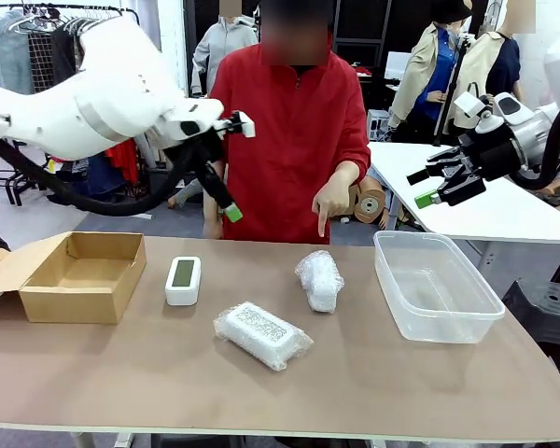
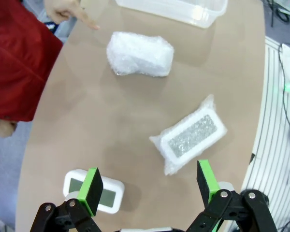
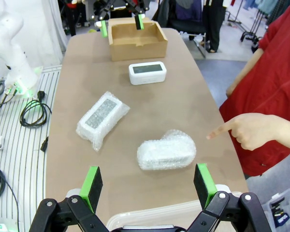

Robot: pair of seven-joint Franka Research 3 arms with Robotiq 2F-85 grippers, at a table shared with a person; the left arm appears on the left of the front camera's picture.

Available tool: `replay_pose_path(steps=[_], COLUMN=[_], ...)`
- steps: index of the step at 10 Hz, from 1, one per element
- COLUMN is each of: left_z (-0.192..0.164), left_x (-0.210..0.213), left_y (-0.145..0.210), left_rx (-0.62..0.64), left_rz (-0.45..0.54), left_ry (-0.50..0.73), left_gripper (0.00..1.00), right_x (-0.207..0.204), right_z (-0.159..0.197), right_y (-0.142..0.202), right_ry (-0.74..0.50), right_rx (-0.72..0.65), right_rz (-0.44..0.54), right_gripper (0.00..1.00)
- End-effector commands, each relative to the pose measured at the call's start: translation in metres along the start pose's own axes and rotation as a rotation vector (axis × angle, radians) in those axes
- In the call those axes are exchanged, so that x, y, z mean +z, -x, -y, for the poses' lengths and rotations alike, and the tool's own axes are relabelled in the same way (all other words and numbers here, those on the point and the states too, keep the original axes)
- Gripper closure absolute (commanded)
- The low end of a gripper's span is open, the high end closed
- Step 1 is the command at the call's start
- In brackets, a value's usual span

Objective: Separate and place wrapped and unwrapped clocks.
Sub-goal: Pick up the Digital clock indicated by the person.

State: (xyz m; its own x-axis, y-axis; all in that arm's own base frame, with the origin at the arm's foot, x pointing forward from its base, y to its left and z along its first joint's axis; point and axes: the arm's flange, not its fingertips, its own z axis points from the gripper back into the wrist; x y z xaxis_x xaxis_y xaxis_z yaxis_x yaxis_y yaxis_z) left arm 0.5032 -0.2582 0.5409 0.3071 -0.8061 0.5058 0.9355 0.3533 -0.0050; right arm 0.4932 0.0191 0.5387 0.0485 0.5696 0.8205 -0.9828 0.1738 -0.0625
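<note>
Where the hand (image 1: 334,201) points, a wrapped clock (image 1: 320,280) lies.

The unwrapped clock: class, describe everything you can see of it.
The unwrapped clock is a white, rounded rectangular block, plastic by its look, with a greenish-grey screen showing no readable digits. It lies flat, screen up, on the brown table, apart from the open cardboard box beside it. Only the table touches it; no wrap covers it.
</note>
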Motion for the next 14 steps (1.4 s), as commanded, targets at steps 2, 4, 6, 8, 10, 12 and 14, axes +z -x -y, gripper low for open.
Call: replay_pose_path(steps=[2, 4, 6, 8, 10, 12, 14], left_z=[0.007, 0.012, 0.013, 0.005, -0.005, -0.008, -0.007], left_x=[-0.019, -0.045, -0.072, -0.098, -0.127, -0.138, -0.141], left_y=[-0.035, -0.055, -0.07, -0.083, -0.091, -0.09, -0.086], left_rx=[0.132, 0.235, 0.335, 0.454, 0.516, 0.478, 0.505], left_rz=[-0.059, -0.091, -0.122, -0.047, -0.021, 0.004, -0.013], left_ry=[-0.051, -0.098, -0.181, -0.218, -0.313, -0.238, -0.252], left_gripper=[0.0, 0.0, 0.0, 0.0, 0.0, 0.0, 0.0], right_x=[0.0, 0.0, 0.0, 0.0, 0.0, 0.0, 0.0], right_z=[-0.001, -0.001, -0.001, -0.001, -0.001, -0.001, -0.001], right_y=[0.0, 0.0, 0.0, 0.0, 0.0, 0.0, 0.0], right_ry=[-0.001, -0.001, -0.001, -0.001, -0.001, -0.001, -0.001], right_rx=[0.001, 0.001, 0.001, 0.001, 0.001, 0.001, 0.001], right_rz=[0.0, 0.0, 0.0, 0.0, 0.0, 0.0, 0.0], right_gripper=[0.0, 0.0, 0.0, 0.0, 0.0, 0.0, 0.0])
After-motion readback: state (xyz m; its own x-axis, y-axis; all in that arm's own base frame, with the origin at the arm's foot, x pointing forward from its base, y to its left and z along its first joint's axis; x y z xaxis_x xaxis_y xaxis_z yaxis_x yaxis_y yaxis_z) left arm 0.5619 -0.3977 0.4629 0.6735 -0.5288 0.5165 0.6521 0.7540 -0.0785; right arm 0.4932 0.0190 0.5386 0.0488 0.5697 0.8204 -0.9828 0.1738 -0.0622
